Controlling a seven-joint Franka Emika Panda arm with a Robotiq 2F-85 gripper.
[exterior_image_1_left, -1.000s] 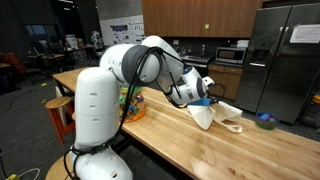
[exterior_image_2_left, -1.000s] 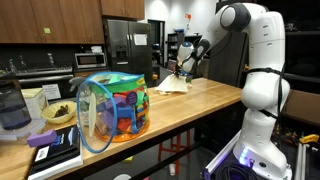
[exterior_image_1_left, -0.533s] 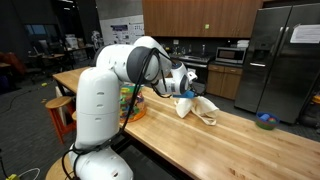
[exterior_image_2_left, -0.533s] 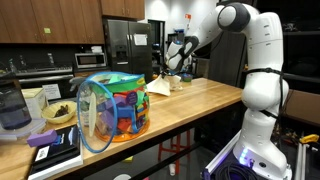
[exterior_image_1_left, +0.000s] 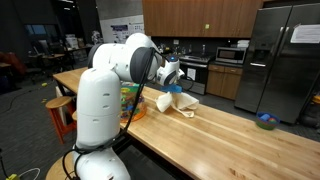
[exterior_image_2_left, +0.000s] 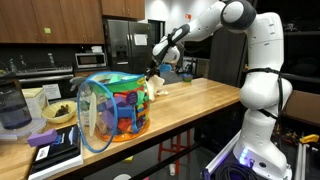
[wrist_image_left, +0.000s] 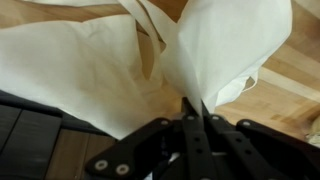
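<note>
White cloth (exterior_image_1_left: 172, 102) is pinched at a bunched fold by the gripper (exterior_image_1_left: 175, 90). In the wrist view the jaws are seen pressed together on the fabric. The cloth is held up over the table (exterior_image_1_left: 235, 135), beside the mesh bin (exterior_image_2_left: 112, 108) of coloured items. Most of it hangs loose below the grip, and its lowest part lies on the wood.

The step is judged to be a carry, with the cloth partly lifted and held in the air. The next move is judged to call for a firm pinch and enough height that the hanging part is not dragged or snagged on the bin rim.

No brand or label is seen on the cloth. The sheet on the fridge (exterior_image_1_left: 303, 33) and the wall poster (exterior_image_1_left: 120, 32) are too small to be read.
</note>
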